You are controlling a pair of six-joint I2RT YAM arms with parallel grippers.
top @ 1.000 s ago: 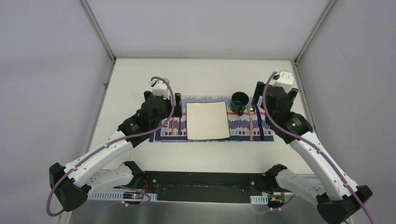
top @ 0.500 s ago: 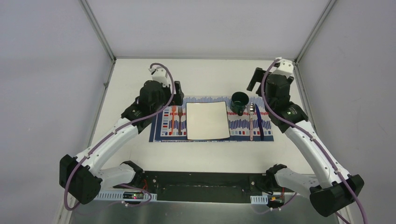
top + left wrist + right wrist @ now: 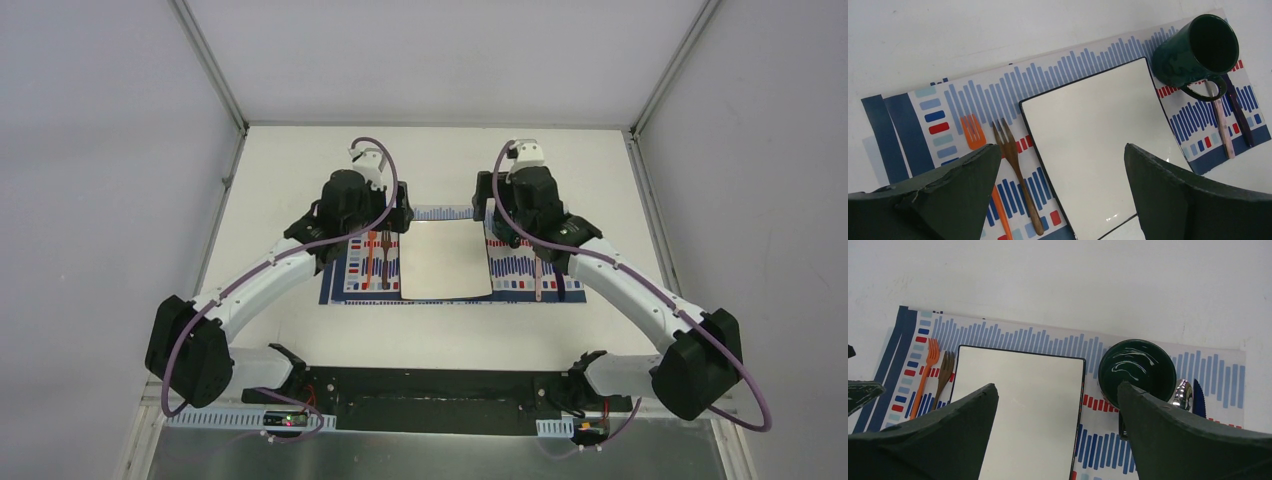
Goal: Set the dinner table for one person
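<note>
On the white dinner table [image 3: 290, 180] lies a striped placemat [image 3: 913, 125]. A square white plate [image 3: 1093, 140] sits at its middle. Left of the plate lie an orange fork [image 3: 973, 132] and a brown wooden fork [image 3: 1015, 165]. Right of the plate stands a dark green mug [image 3: 1137, 367], with a spoon [image 3: 1182, 394] and a dark blue knife [image 3: 1199, 399] beside it. My left gripper [image 3: 1062, 147] hangs open above the plate's left part, holding nothing. Also open and bare, my right gripper [image 3: 1058, 385] hovers over the plate's right edge near the mug. In the top view the right arm hides the mug.
Aluminium frame posts [image 3: 215, 75] and grey side walls bound the table at left, right and back. The two wrists [image 3: 350, 195] [image 3: 530, 195] stand close together over the mat's far edge. Bare tabletop [image 3: 1048, 275] lies beyond the mat.
Both arms have swung inward and down from the mat's two ends to above the plate. The left is still near the forks; the right now covers the mug in the top view.
</note>
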